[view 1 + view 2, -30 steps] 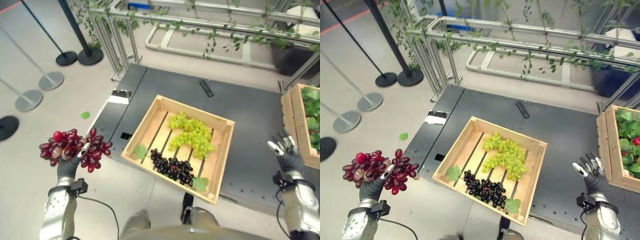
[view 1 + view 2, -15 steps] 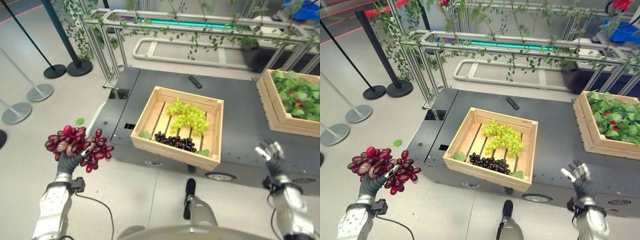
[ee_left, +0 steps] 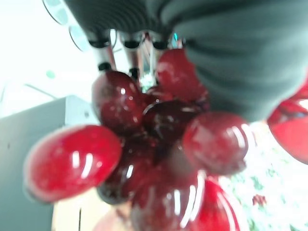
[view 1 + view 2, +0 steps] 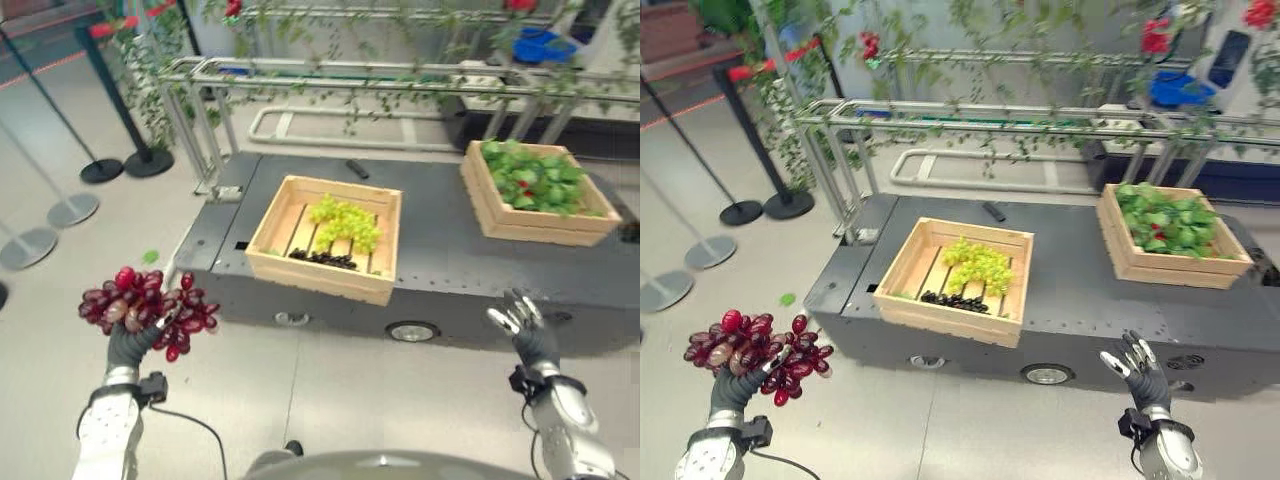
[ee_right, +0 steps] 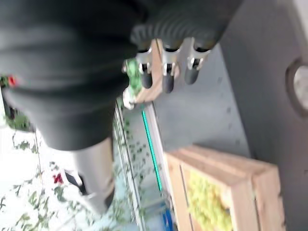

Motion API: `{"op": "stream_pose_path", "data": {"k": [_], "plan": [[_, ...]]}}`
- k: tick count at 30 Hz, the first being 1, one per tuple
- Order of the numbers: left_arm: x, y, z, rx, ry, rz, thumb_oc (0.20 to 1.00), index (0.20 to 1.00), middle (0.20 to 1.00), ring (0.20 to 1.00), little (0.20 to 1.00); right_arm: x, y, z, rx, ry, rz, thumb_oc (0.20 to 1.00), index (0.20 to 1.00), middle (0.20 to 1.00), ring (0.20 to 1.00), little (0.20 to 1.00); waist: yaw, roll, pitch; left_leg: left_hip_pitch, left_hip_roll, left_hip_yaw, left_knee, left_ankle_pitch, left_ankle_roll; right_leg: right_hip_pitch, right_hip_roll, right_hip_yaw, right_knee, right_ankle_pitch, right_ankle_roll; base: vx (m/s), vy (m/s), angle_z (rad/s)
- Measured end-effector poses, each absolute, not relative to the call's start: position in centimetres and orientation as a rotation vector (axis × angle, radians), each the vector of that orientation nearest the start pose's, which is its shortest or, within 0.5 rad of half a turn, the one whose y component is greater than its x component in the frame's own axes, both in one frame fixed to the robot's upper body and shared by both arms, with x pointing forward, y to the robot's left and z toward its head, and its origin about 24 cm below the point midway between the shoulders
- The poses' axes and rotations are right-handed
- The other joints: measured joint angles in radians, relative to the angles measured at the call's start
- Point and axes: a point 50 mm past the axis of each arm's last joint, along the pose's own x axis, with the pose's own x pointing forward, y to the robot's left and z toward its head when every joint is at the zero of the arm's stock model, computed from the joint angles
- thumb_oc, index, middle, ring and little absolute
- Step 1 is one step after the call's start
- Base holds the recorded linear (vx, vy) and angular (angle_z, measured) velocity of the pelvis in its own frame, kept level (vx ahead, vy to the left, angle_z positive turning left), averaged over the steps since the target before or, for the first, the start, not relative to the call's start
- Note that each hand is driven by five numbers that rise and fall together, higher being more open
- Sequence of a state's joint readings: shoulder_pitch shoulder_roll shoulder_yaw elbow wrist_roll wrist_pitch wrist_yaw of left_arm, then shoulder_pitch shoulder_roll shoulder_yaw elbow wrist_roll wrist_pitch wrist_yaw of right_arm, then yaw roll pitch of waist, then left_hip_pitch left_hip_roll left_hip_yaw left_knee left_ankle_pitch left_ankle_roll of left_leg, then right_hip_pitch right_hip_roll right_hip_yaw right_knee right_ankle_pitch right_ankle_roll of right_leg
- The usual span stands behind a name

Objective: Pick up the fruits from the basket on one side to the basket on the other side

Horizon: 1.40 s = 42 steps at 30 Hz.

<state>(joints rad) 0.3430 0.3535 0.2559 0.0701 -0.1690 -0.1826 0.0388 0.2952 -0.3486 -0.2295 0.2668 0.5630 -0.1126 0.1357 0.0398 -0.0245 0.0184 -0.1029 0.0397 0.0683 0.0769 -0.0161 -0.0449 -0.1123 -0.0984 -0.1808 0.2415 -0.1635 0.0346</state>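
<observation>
One bunch of red grapes sits in the left hand, fingers curled round it from below, held up over the floor well to the left of the cart. In the left wrist view the berries press against the fingers. The bunch looks soft and loose: berries hang free over both sides of the hand, glossy and likely slippery, easy to bruise or shed if squeezed. A cupped hold under the middle suits it better than a pinch on single berries. The right hand hangs near the cart's front edge, fingers spread and holding nothing.

On the cart stands a crate with green grapes and dark grapes; well to its right, a second crate holds leafy greens.

Compared with a second ago, the whole view has tilted up and pulled back, so the camera has moved; the crates look unmoved on the cart. The left hand keeps the bunch in the same hold, and the right hand stays open.
</observation>
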Motion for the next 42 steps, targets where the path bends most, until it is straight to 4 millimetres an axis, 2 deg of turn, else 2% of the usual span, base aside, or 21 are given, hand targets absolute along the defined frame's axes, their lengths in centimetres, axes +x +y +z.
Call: {"op": "stream_pose_path", "data": {"k": [10,11,13,15,18,21,22,24,25,26,28,29,30,31,33,34,37,38,39,41,42], "plan": [[18.3,28.3,1.1,0.235,0.132,0.308,0.200,0.200,0.200,0.200,0.200,15.3,-30.5,-2.1,0.180,0.265,-0.324,1.000,1.000,1.000,1.000,1.000,-0.022,0.035,0.042,-0.068,0.004,-0.092,0.006,0.101,-0.024,0.040,0.010,-0.177,0.017,-0.028,-0.039,-0.11,-0.051,0.59],[19.0,28.0,1.5,0.238,0.111,0.299,0.200,0.200,0.200,0.200,0.200,15.7,-30.2,-1.9,0.185,0.251,-0.319,1.000,1.000,1.000,1.000,1.000,-0.011,0.055,0.060,-0.070,-0.002,-0.031,-0.069,0.114,0.000,0.060,-0.001,-0.263,0.015,-0.028,-0.043,-0.06,0.036,1.44],[20.0,28.2,2.4,0.259,0.074,0.294,0.200,0.200,0.200,0.200,0.200,16.6,-29.0,-1.8,0.202,0.231,-0.281,1.000,1.000,1.000,1.000,1.000,-0.039,0.006,0.094,-0.119,0.106,0.251,0.049,0.041,0.018,0.084,-0.042,-0.376,-0.025,-0.030,-0.053,-0.05,0.087,1.51],[20.1,28.2,2.6,0.268,0.063,0.298,0.200,0.200,0.200,0.200,0.200,18.3,-27.9,-0.7,0.247,0.144,-0.265,1.000,1.000,1.000,1.000,1.000,-0.024,-0.003,0.098,-0.133,0.166,0.395,0.127,0.031,0.005,0.148,-0.069,-0.509,-0.086,0.010,-0.016,0.05,0.245,1.56],[20.2,27.5,2.9,0.288,0.051,0.255,0.200,0.200,0.200,0.200,0.200,18.2,-28.5,-0.2,0.225,0.119,-0.285,1.000,1.000,1.000,1.000,1.000,-0.030,0.020,0.084,-0.131,0.142,0.342,0.165,0.017,-0.015,0.175,-0.080,-0.583,-0.075,0.002,0.023,0.22,0.324,1.41],[20.1,27.6,3.3,0.286,0.031,0.265,0.200,0.200,0.200,0.200,0.200,18.4,-28.6,-0.2,0.236,0.114,-0.309,1.000,1.000,1.000,1.000,1.000,0.003,0.030,0.074,-0.106,0.039,0.325,0.165,-0.040,0.071,0.172,-0.164,-0.561,0.077,-0.039,0.082,0.36,0.525,1.14],[20.3,27.0,3.1,0.265,0.031,0.254,0.200,0.200,0.200,0.200,0.200,18.0,-28.4,-0.3,0.225,0.126,-0.295,1.000,1.000,1.000,1.000,1.000,-0.028,0.043,0.067,-0.104,-0.020,0.300,0.194,-0.087,0.142,0.131,-0.290,-0.524,0.340,-0.030,0.065,0.17,0.314,1.96],[20.3,27.5,4.3,0.304,-0.008,0.255,0.200,0.200,0.200,0.200,0.200,18.7,-26.4,-0.8,0.245,0.144,-0.237,1.000,1.000,1.000,1.000,1.000,-0.039,0.022,0.062,-0.072,-0.100,0.220,0.170,-0.089,0.176,0.022,-0.357,-0.339,0.573,0.044,0.026,0.21,0.263,1.91],[20.4,27.8,4.8,0.315,-0.024,0.261,0.200,0.200,0.200,0.200,0.200,18.8,-25.8,-1.0,0.244,0.153,-0.210,1.000,1.000,1.000,1.000,1.000,-0.025,0.025,0.062,-0.059,-0.111,0.200,0.142,-0.078,0.186,-0.020,-0.337,-0.286,0.580,0.025,0.046,0.32,0.139,1.33],[20.7,28.3,5.5,0.322,-0.053,0.285,0.200,0.200,0.200,0.200,0.200,19.6,-25.0,-0.7,0.242,0.136,-0.170,1.000,1.000,1.000,1.000,1.000,-0.007,0.037,0.072,-0.045,-0.122,0.141,0.085,-0.052,0.182,-0.105,-0.234,-0.196,0.531,-0.007,0.046,0.20,0.007,1.05],[21.5,28.2,6.3,0.318,-0.090,0.288,0.200,0.200,0.200,0.200,0.200,20.1,-25.3,-0.1,0.221,0.117,-0.165,1.000,1.000,1.000,1.000,1.000,-0.009,0.060,0.085,-0.018,-0.131,0.035,0.013,-0.021,0.150,-0.165,-0.115,-0.189,0.395,-0.033,0.010,0.28,-0.118,1.67],[21.9,28.0,6.4,0.309,-0.100,0.284,0.200,0.200,0.200,0.200,0.200,20.1,-25.5,-0.1,0.216,0.119,-0.167,1.000,1.000,1.000,1.000,1.000,-0.010,0.061,0.106,0.001,-0.141,-0.011,0.008,-0.096,-0.043,-0.198,-0.069,-0.193,0.274,-0.029,-0.027,0.33,-0.190,2.02],[22.0,28.2,6.7,0.312,-0.110,0.285,0.200,0.200,0.200,0.200,0.200,20.4,-25.3,-0.2,0.226,0.116,-0.165,1.000,1.000,1.000,1.000,1.000,-0.015,0.033,0.115,-0.018,-0.149,-0.024,0.060,-0.097,0.004,-0.197,-0.081,-0.189,0.172,-0.019,-0.028,0.50,-0.125,2.17],[21.5,28.4,7.2,0.337,-0.127,0.273,0.200,0.200,0.200,0.200,0.200,20.3,-25.5,-0.5,0.225,0.131,-0.167,1.000,1.000,1.000,1.000,1.000,-0.022,0.027,0.117,0.008,-0.125,-0.073,0.035,-0.073,0.089,-0.257,-0.089,-0.152,0.134,0.030,0.017,0.50,-0.122,1.69],[21.8,28.1,6.5,0.287,-0.113,0.278,0.200,0.200,0.200,0.200,0.200,19.9,-26.0,-1.2,0.209,0.172,-0.176,1.000,1.000,1.000,1.000,1.000,-0.027,0.051,0.119,0.023,-0.143,-0.237,0.076,-0.108,0.137,-0.267,0.014,0.121,-0.044,0.063,0.080,0.41,-0.142,1.94],[21.8,28.4,6.6,0.288,-0.110,0.281,0.200,0.200,0.200,0.200,0.200,19.6,-25.7,-1.6,0.221,0.187,-0.175,1.000,1.000,1.000,1.000,1.000,-0.039,0.041,0.129,0.066,-0.162,-0.287,0.054,-0.102,0.147,-0.285,0.012,0.181,-0.132,0.102,0.075,0.35,-0.177,2.11],[21.6,28.0,6.2,0.286,-0.095,0.258,0.200,0.200,0.200,0.200,0.200,19.1,-26.2,-1.9,0.213,0.207,-0.186,1.000,1.000,1.000,1.000,1.000,-0.075,0.013,0.116,0.153,-0.197,-0.441,0.042,-0.131,0.132,-0.286,0.009,0.253,-0.179,0.202,0.053,0.24,-0.247,2.14],[21.6,27.9,6.2,0.292,-0.091,0.239,0.200,0.200,0.200,0.200,0.200,18.5,-26.4,-2.2,0.213,0.221,-0.196,1.000,1.000,1.000,1.000,1.000,-0.080,-0.008,0.109,0.182,-0.211,-0.457,0.044,-0.142,0.117,-0.267,0.006,0.254,-0.179,0.288,0.002,0.23,-0.335,2.23],[21.1,27.8,5.9,0.296,-0.075,0.222,0.200,0.200,0.200,0.200,0.200,17.6,-26.7,-2.7,0.210,0.250,-0.199,1.000,1.000,1.000,1.000,1.000,-0.062,-0.045,0.078,0.241,-0.216,-0.512,0.025,-0.177,0.096,-0.229,0.016,0.290,-0.148,0.365,0.003,0.21,-0.372,2.20],[20.9,26.5,5.2,0.233,-0.077,0.195,0.200,0.200,0.200,0.200,0.200,16.7,-28.0,-3.0,0.167,0.290,-0.209,1.000,1.000,1.000,1.000,1.000,-0.066,0.005,0.058,0.215,-0.172,-0.572,0.090,-0.200,0.072,-0.229,0.045,0.297,-0.079,0.298,0.027,0.19,-0.554,2.04],[20.7,26.5,5.4,0.219,-0.091,0.195,0.200,0.200,0.200,0.200,0.200,17.2,-27.8,-2.6,0.135,0.287,-0.162,1.000,1.000,1.000,1.000,1.000,-0.046,0.019,0.055,0.186,-0.138,-0.574,0.112,-0.200,0.064,-0.227,0.048,0.232,-0.080,0.277,-0.001,0.06,-0.394,1.33]]}}
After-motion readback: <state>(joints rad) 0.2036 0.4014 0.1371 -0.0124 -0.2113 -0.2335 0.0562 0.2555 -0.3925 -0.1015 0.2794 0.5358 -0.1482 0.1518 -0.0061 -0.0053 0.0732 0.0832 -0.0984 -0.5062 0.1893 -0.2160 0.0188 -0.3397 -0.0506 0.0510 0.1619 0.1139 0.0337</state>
